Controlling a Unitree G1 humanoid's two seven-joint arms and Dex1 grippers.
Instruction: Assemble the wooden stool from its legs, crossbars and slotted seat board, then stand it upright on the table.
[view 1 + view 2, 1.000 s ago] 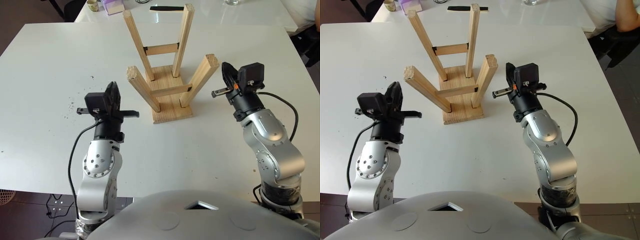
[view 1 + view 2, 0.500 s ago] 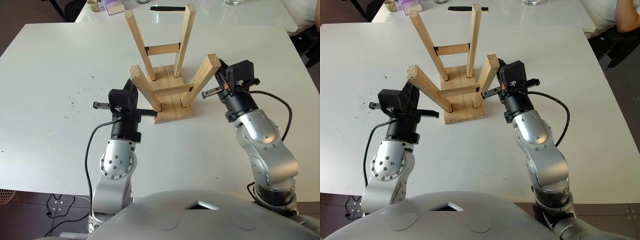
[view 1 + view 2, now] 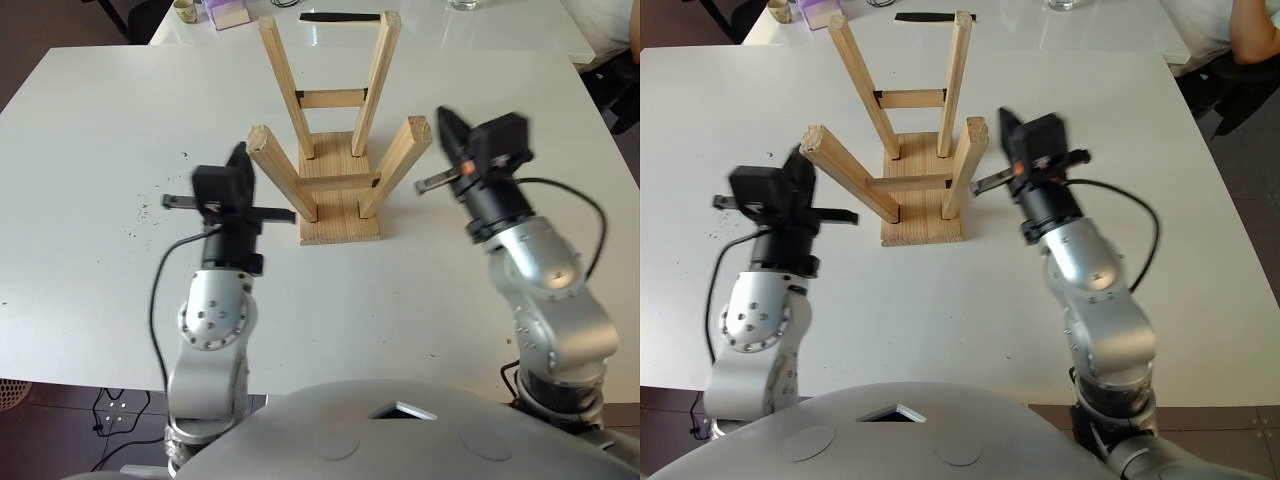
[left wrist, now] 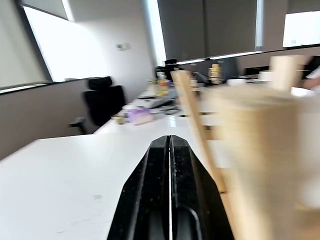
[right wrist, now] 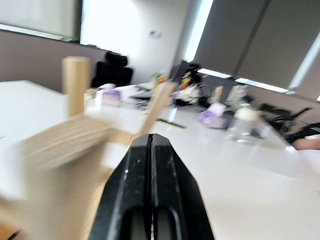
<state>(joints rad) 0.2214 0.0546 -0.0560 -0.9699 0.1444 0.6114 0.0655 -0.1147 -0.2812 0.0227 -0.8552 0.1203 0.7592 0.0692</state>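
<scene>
The pale wooden four-legged stool [image 3: 335, 180] rests seat-down on the white desk [image 3: 100, 120], legs up. The left tool [image 3: 240, 156] and right tool [image 3: 447, 122], both closed and empty, flank its near legs, likely ready to flip it upright.

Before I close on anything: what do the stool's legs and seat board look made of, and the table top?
Legs and seat board: pale bare wood, seemingly unvarnished, with matte faces and ends that look rough-cut. Table: smooth white top, probably laminate or painted board. It has a slight sheen and no grain, so what lies under the surface cannot be told.
</scene>
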